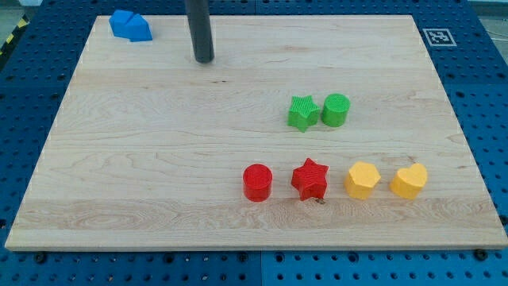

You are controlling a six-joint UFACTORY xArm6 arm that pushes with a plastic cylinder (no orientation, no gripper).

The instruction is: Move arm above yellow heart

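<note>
The yellow heart lies near the view's bottom right of the wooden board. My tip rests on the board near the view's top, left of centre, far up and to the left of the yellow heart. A yellow hexagon sits just left of the heart.
A red star and a red cylinder continue the bottom row leftward. A green star and a green cylinder sit together right of centre. A blue block lies at the top left corner. A marker tag is off the board's top right.
</note>
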